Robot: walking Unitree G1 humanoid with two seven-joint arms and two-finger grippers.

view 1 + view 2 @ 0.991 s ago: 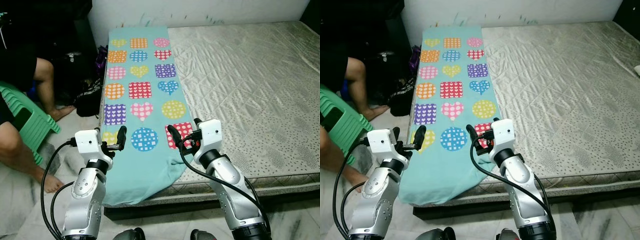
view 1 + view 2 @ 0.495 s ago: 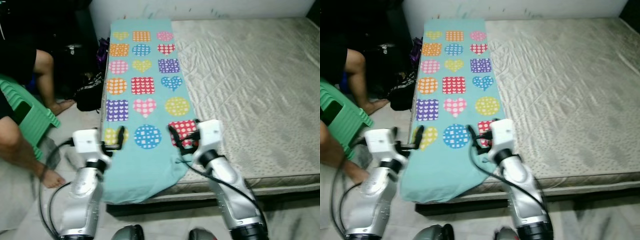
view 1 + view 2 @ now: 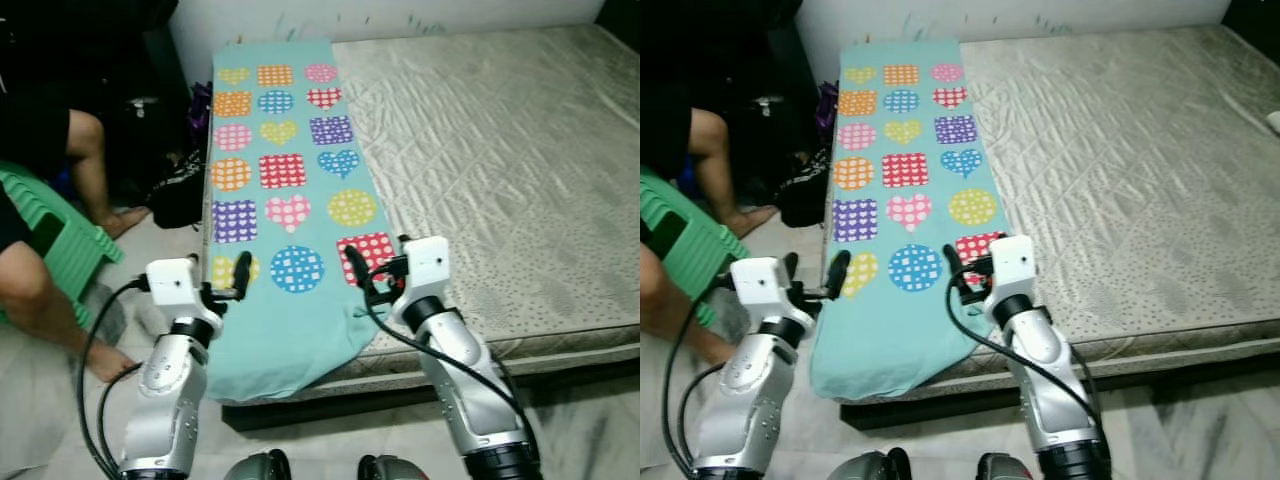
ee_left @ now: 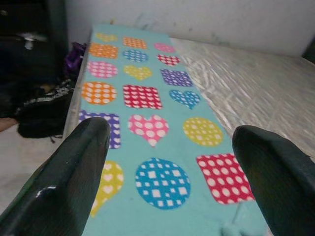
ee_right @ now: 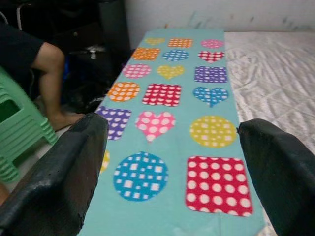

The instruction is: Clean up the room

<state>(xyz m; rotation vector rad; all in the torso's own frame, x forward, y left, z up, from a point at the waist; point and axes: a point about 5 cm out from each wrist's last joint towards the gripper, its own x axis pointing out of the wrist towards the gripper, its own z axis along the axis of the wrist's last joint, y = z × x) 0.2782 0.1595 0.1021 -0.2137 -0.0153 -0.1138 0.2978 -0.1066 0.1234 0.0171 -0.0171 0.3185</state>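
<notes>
We see the left gripper point(image 3: 240, 272) raised in front of the body, fingers spread wide with nothing between them, at the near left edge of the blanket point(image 3: 285, 200). The right gripper point(image 3: 358, 272) is held at the same height, fingers likewise apart and empty, over the blanket's near right corner. Both silver forearms are bent up from the elbows, black cables looping beside them.

The blanket is a soft teal cloth, long and narrow, printed with rows of dotted hearts, circles and squares in pink, orange, yellow, purple, blue and red. It lies flat along the left side of the mattress point(image 3: 500, 160), its near end hanging over the edge in a rounded fold. The mattress is beige, quilted and slightly creased, on a dark base.

The head views show a person's bare leg point(image 3: 95, 175) and foot on the floor left of the bed, next to a stack of green plastic stools point(image 3: 60, 245) and a black bag point(image 3: 180, 195). The right wrist view also catches the leg and stools; the left wrist view takes in the bag and the white wall point(image 4: 197, 19) behind the bed.
</notes>
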